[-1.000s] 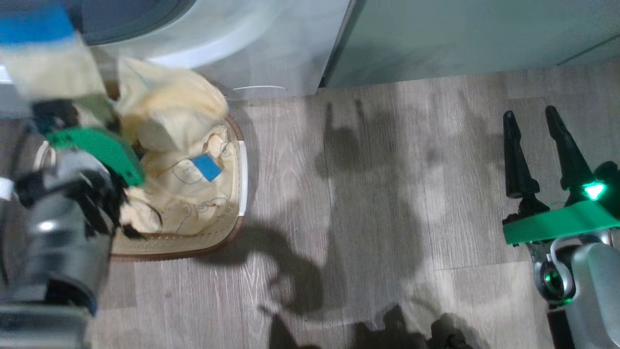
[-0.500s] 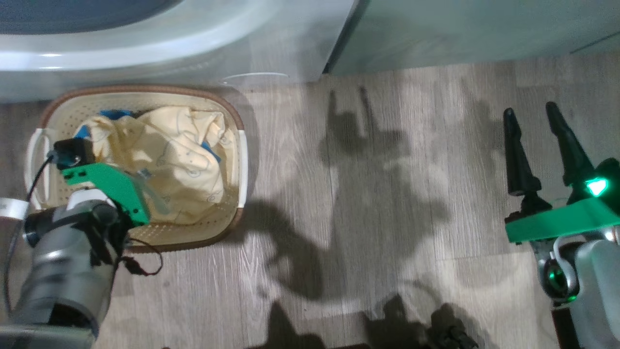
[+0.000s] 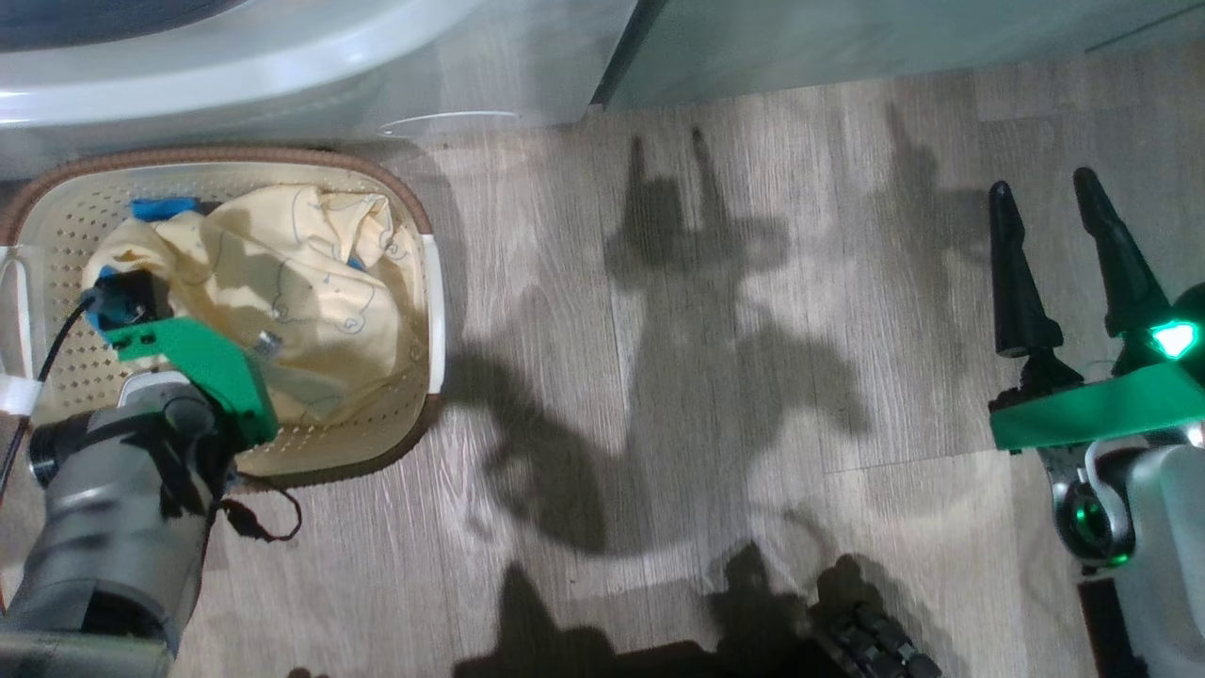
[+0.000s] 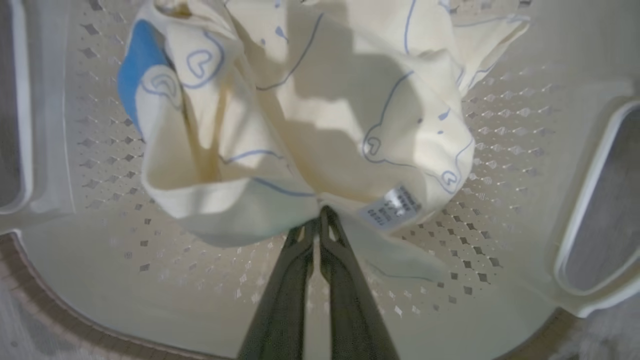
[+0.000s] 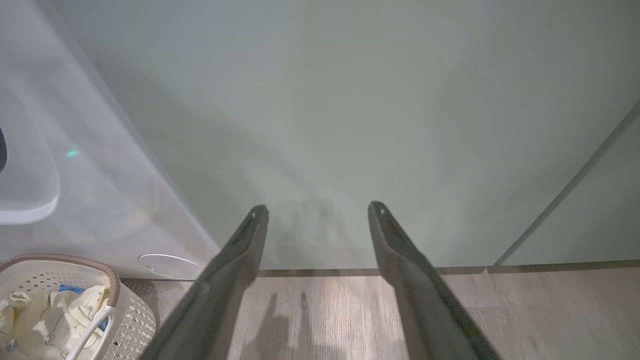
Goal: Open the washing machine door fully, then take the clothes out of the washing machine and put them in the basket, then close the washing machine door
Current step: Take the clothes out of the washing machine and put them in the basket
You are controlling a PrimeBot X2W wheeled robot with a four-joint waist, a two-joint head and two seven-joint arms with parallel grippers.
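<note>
The cream basket point(image 3: 235, 153) stands on the floor against the white washing machine point(image 3: 311, 66). Pale-yellow clothes point(image 3: 292, 273) with blue bear outlines lie heaped inside it. In the left wrist view my left gripper point(image 4: 320, 215) is shut, its tips pinching an edge of the clothes point(image 4: 325, 100) low over the perforated basket bottom point(image 4: 500, 150). In the head view its fingers are hidden under the green mount point(image 3: 198, 363). My right gripper point(image 3: 1040, 182) hangs open and empty far to the right, above the floor. A dark curved strip at the head view's top left may be the door; I cannot tell.
Sage-green cabinet fronts point(image 3: 847, 38) run along the back right of the machine, and my right gripper point(image 5: 317, 210) points at one point(image 5: 350, 100). The basket point(image 5: 115, 285) shows at that view's lower left. Wood-look floor point(image 3: 706, 377) lies between the arms.
My left arm has come down from above the basket, and the clothes that hung from it now lie in the basket. The camera has shifted slightly. The right arm has moved only slightly.
</note>
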